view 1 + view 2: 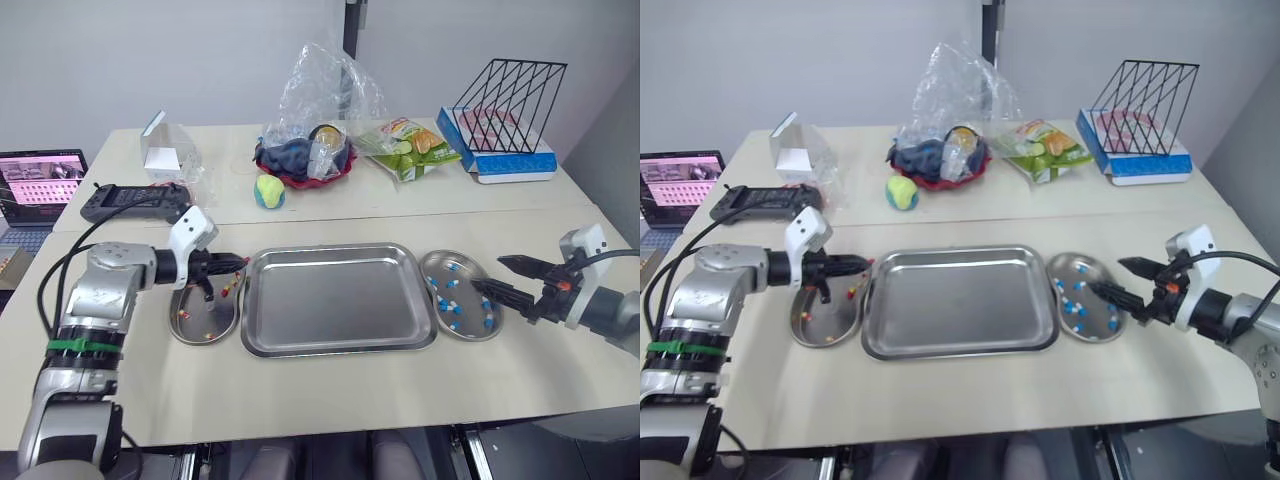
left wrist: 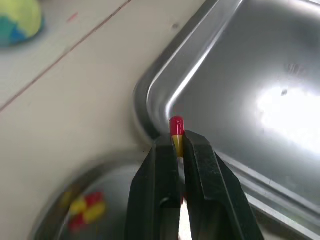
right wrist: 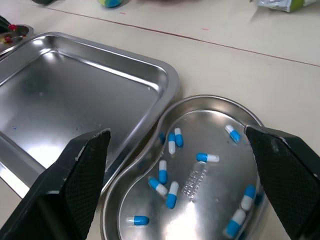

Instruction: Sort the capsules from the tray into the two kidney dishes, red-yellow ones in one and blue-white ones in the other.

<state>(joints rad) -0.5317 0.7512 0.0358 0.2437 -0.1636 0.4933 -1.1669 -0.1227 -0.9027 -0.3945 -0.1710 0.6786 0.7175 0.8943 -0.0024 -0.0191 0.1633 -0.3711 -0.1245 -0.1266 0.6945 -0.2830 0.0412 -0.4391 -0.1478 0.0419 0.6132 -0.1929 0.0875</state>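
The red-yellow capsule (image 2: 176,131) is tiny, near weightless, and looks smooth and hard-shelled, so I judge it slippery and apt to squirt out or dent under a hard squeeze; the best hold is light and across its middle. The left gripper (image 2: 179,150) has it that way, its fingers (image 2: 162,165) pinched on the yellow half with the red end poking out above the tips. The capsule hangs over the corner of the tray (image 1: 330,300), just beside the left kidney dish (image 1: 190,325), where other red-yellow capsules (image 2: 85,210) lie. It is glossy, red on one half and yellow on the other. The right gripper (image 1: 488,272) hovers with its fingers spread wide and empty over the right kidney dish (image 1: 440,265), which holds the blue-white capsules (image 3: 172,142); the tray looks bare.
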